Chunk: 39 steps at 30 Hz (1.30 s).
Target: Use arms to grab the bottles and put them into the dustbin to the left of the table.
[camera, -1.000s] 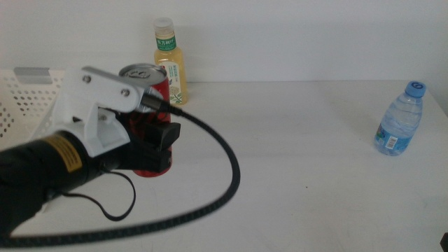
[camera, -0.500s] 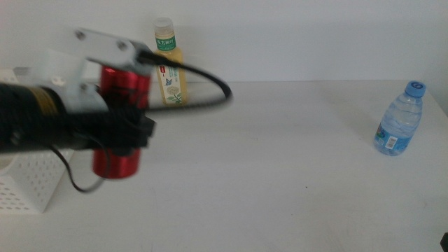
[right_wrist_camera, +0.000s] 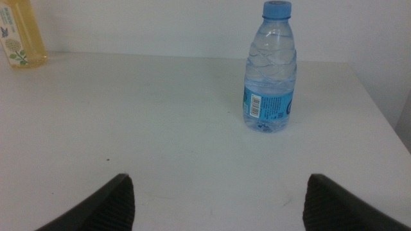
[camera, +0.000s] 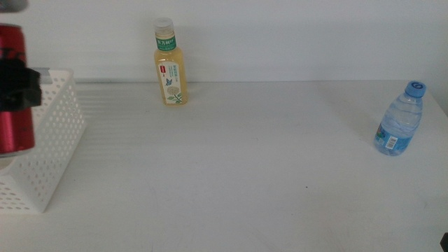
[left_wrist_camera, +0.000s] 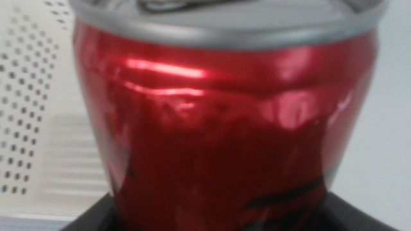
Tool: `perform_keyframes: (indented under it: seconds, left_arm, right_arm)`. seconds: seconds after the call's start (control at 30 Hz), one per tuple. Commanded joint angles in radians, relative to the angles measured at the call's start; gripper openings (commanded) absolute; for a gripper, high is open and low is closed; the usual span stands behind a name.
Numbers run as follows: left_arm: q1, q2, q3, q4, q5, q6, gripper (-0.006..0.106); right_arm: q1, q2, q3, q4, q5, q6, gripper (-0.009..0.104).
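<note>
middle view shows the red can [camera: 15, 91] at the far left edge, held upright above the bin [camera: 49, 133], over the bin's open top rather than inside it. a dark block of the left pincer [camera: 17, 87] crosses the can's body; the rest of that arm is out of view. the bin stands on the left end of the desk [camera: 266, 175], its perforated wall facing the camera.

the yellow bottle [camera: 170, 63] stands upright at the back of the desk, to the right of the bin and well apart from it. the water bottle [camera: 399, 119] stands upright much farther right of the bin, near the desk's far right edge.

left wrist view is nearly filled by the can [left_wrist_camera: 225, 135], its silver rim on top and its red side slightly dented; the left pincer [left_wrist_camera: 225, 218] is clenched on it, the dark jaws showing at the can's lower sides. the bin's holed wall [left_wrist_camera: 32, 115] lies behind the can.

right wrist view shows the right pincer [right_wrist_camera: 218, 199] released, jaws wide apart, low over the bare desk [right_wrist_camera: 160, 128], holding nothing. the water bottle [right_wrist_camera: 270, 70] stands beyond it, not touching, and the yellow bottle [right_wrist_camera: 22, 35] shows only in part at the corner.
</note>
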Motion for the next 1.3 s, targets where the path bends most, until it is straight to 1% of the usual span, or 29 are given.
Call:
perform_keyframes:
  seconds: [0.0,0.17,0.27,0.43,0.7,0.87,0.93,1.1,1.17,1.27]
  left_arm:
    - [0.014,-0.026,-0.048,0.000,-0.078,-0.005,-0.005]
    - [0.009,-0.026,-0.048,-0.001,-0.062,-0.017,-0.005]
    - [0.009,-0.026,-0.048,-0.010,-0.032,-0.054,-0.005]
    - [0.022,0.021,-0.077,-0.020,0.066,0.041,-0.005]
    - [0.127,0.237,-0.290,-0.026,0.260,0.109,-0.005]
    - [0.207,0.355,-0.451,-0.033,0.350,0.188,-0.005]
    - [0.241,0.396,-0.507,-0.054,0.389,0.235,-0.005]
    - [0.331,0.479,-0.583,-0.171,0.389,0.354,-0.005]
    - [0.365,0.507,-0.588,-0.174,0.386,0.397,-0.005]
    - [0.394,0.544,-0.588,-0.168,0.370,0.415,-0.005]
  right_arm:
    - [-0.005,-0.028,-0.007,-0.006,-0.073,-0.008,0.079]
    - [-0.005,-0.028,-0.007,-0.006,-0.073,-0.008,0.079]
    - [-0.005,-0.028,-0.007,-0.006,-0.073,-0.008,0.079]
    - [-0.005,-0.028,-0.007,-0.006,-0.073,-0.008,0.079]
    - [-0.005,-0.028,-0.007,-0.006,-0.073,-0.008,0.079]
    - [-0.005,-0.028,-0.007,-0.006,-0.073,-0.008,0.079]
    - [-0.005,-0.028,-0.007,-0.006,-0.073,-0.008,0.079]
    - [-0.005,-0.028,-0.007,-0.006,-0.073,-0.008,0.079]
    - [-0.005,-0.028,-0.007,-0.006,-0.073,-0.008,0.079]
    - [-0.005,-0.028,-0.007,-0.006,-0.073,-0.008,0.079]
